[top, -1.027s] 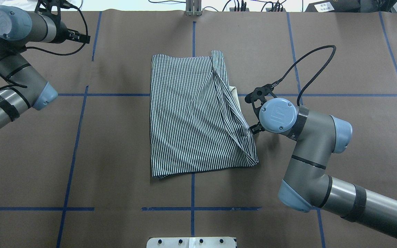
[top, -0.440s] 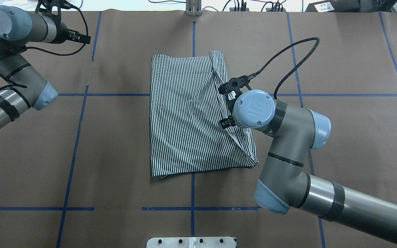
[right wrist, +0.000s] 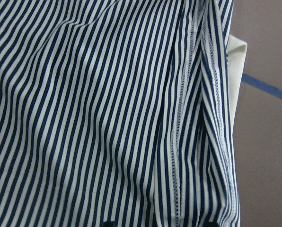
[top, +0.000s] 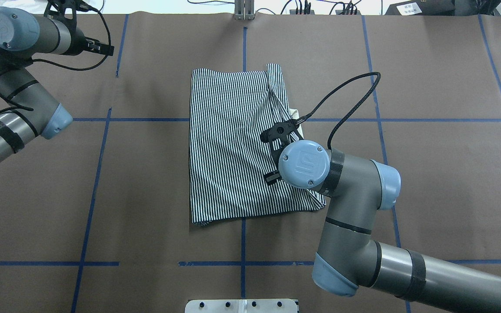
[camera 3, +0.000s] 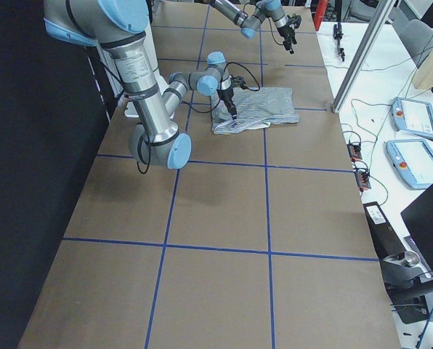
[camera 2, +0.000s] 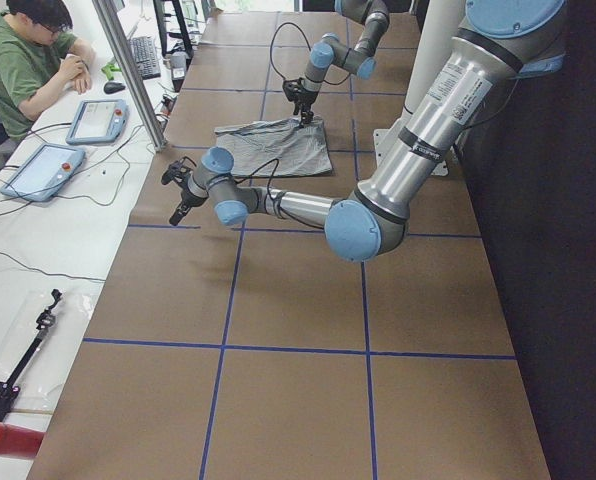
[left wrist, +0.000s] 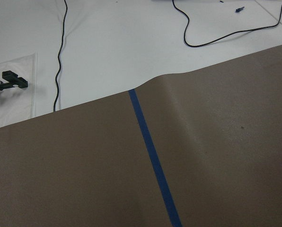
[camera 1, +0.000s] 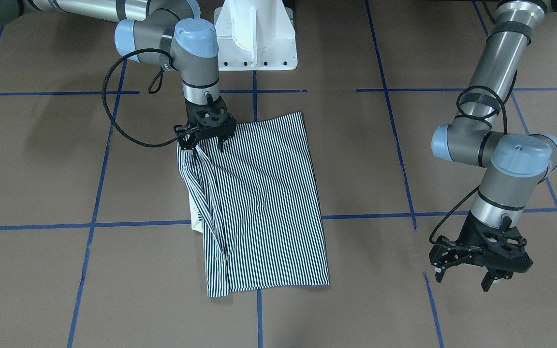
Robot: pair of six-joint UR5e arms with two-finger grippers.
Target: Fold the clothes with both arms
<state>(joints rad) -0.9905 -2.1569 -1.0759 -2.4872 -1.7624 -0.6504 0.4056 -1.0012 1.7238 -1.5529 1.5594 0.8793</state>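
You've got the navy-and-white striped polo shirt (top: 233,143) lying flat around the middle of the brown paper-covered table (top: 429,174), a little toward its far edge, already narrowed into a tall rectangle. The side nearer the table's right edge is untidy: a stitched flap (right wrist: 181,142) runs slantwise down it, and the cream-white collar (top: 295,114) pokes out from underneath.

Your right arm's black two-finger gripper (camera 1: 208,147) points straight down over that slanted flap, on the shirt's half nearer the robot. Its fingers are spread. The wrist camera shows both tips apart with the seam lying between them, and nothing is pinched. I can't tell whether the tips touch the cloth or sit just above it.

Your left arm's black gripper (camera 1: 461,283) is well apart from the shirt, out toward the table's far edge on the left side, fingers also spread and empty, over bare paper and a strip of blue tape (left wrist: 153,161).

So I'd call this the approach for a grasp on the loose right flap, midway through the fold. Next, I judge, you need to settle the fingers onto the flap, close on it alone, then bring the left arm in for the two-handed fold.
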